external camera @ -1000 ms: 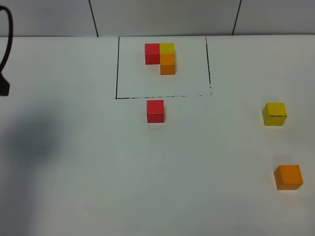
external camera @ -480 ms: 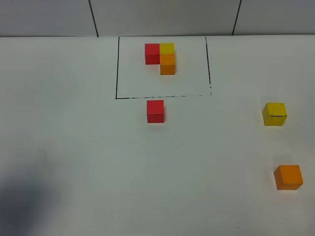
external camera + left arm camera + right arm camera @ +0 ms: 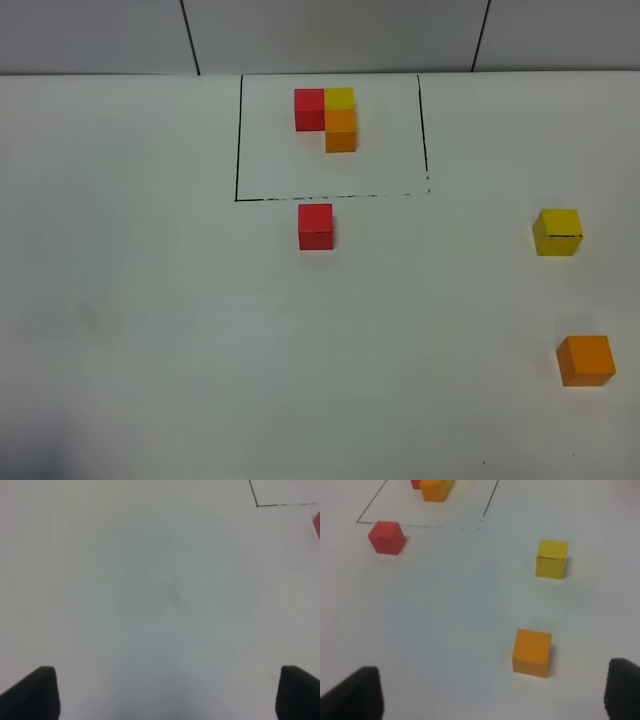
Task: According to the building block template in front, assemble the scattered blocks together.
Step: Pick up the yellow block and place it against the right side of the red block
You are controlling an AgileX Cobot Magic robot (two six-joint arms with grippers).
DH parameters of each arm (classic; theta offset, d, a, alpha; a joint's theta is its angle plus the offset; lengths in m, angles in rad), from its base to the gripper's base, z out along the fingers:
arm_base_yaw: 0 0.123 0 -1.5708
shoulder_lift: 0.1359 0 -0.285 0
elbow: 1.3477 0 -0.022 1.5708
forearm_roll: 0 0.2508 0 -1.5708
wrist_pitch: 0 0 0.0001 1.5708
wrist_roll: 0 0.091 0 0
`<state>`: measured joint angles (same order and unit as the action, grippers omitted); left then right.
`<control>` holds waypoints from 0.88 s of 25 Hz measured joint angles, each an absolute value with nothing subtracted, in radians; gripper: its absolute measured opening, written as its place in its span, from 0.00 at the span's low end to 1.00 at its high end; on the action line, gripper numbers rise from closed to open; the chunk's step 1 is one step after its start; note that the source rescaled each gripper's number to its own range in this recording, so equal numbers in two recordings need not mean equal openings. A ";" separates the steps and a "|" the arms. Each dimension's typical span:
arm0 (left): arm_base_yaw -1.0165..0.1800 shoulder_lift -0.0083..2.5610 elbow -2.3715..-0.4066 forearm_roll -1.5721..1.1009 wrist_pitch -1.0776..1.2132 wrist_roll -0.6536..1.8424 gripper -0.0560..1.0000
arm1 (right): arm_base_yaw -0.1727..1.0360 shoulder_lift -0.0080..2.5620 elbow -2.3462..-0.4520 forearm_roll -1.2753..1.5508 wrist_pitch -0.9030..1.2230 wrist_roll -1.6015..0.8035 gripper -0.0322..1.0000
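Observation:
The building block template (image 3: 328, 115) is an L of red, yellow and orange cubes inside a black drawn rectangle at the back of the table. Of the scattered blocks, the red block (image 3: 315, 226) lies just in front of the rectangle. At the right lie the yellow block (image 3: 557, 232) and, nearer the front, the orange block (image 3: 586, 360). Neither arm shows in the exterior view. My left gripper (image 3: 167, 700) is open over bare table, with the red block's edge (image 3: 317, 524) far ahead. My right gripper (image 3: 490, 695) is open and empty, the orange block (image 3: 532, 652) just ahead and the yellow block (image 3: 551, 558) beyond it.
The white table (image 3: 150, 300) runs back to a grey panelled wall (image 3: 330, 35). A corner of the rectangle's black line (image 3: 257, 504) shows in the left wrist view. The right wrist view also catches the red block (image 3: 386, 537) and part of the template (image 3: 434, 489).
The dark arm part at the exterior view's left edge has gone out of view, and its shadow has slid toward the front left corner and faded. The blocks have not moved.

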<state>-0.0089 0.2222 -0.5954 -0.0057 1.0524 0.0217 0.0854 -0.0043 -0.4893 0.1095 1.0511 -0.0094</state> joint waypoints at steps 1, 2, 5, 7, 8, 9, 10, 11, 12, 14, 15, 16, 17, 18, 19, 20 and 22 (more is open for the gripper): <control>-0.009 0.201 -0.579 -0.013 1.057 0.022 0.90 | 0.085 -0.004 -0.489 0.109 1.051 -0.009 0.79; -0.009 0.185 -0.565 -0.020 1.060 0.022 0.90 | 0.085 -0.004 -0.489 0.109 1.051 -0.009 0.79; -0.009 0.124 -0.519 -0.043 1.064 0.023 0.88 | 0.085 -0.004 -0.489 0.109 1.051 -0.008 0.79; -0.009 0.085 -0.509 -0.056 1.064 0.027 0.88 | 0.085 -0.004 -0.489 0.109 1.051 -0.008 0.79; -0.009 0.066 -0.507 -0.061 1.063 0.031 0.87 | 0.085 -0.004 -0.489 0.109 1.051 -0.008 0.79; -0.009 0.048 -0.506 -0.068 1.063 0.041 0.87 | 0.085 -0.004 -0.489 0.109 1.051 -0.007 0.79; -0.009 0.035 -0.507 -0.072 1.063 0.045 0.86 | 0.085 -0.004 -0.489 0.109 1.051 -0.007 0.79; -0.009 0.021 -0.507 -0.078 1.062 0.048 0.86 | 0.085 -0.004 -0.489 0.109 1.051 -0.007 0.79; -0.009 0.008 -0.507 -0.079 1.061 0.049 0.85 | 0.085 -0.004 -0.489 0.109 1.051 0.000 0.79; -0.009 -0.005 -0.507 -0.085 1.062 0.052 0.83 | 0.085 -0.004 -0.489 0.109 1.051 0.000 0.79; -0.009 -0.006 -0.507 -0.088 1.062 0.055 0.82 | 0.085 -0.004 -0.489 0.109 1.051 0.000 0.79; -0.009 -0.006 -0.507 -0.093 1.062 0.059 0.80 | 0.085 -0.004 -0.489 0.109 1.051 0.000 0.79; -0.009 -0.006 -0.507 -0.104 1.062 0.064 0.79 | 0.085 -0.004 -0.489 0.109 1.051 0.000 0.79; -0.009 -0.006 -0.507 -0.109 1.062 0.069 0.77 | 0.085 -0.004 -0.489 0.109 1.051 0.000 0.79; -0.009 -0.006 -0.507 -0.112 1.062 0.072 0.76 | 0.085 -0.004 -0.489 0.109 1.051 0.000 0.79; -0.009 -0.006 -0.507 -0.113 1.062 0.074 0.75 | 0.085 -0.004 -0.489 0.109 1.051 0.000 0.79; -0.009 -0.006 -0.507 -0.115 1.062 0.075 0.74 | 0.085 -0.004 -0.489 0.109 1.051 0.000 0.79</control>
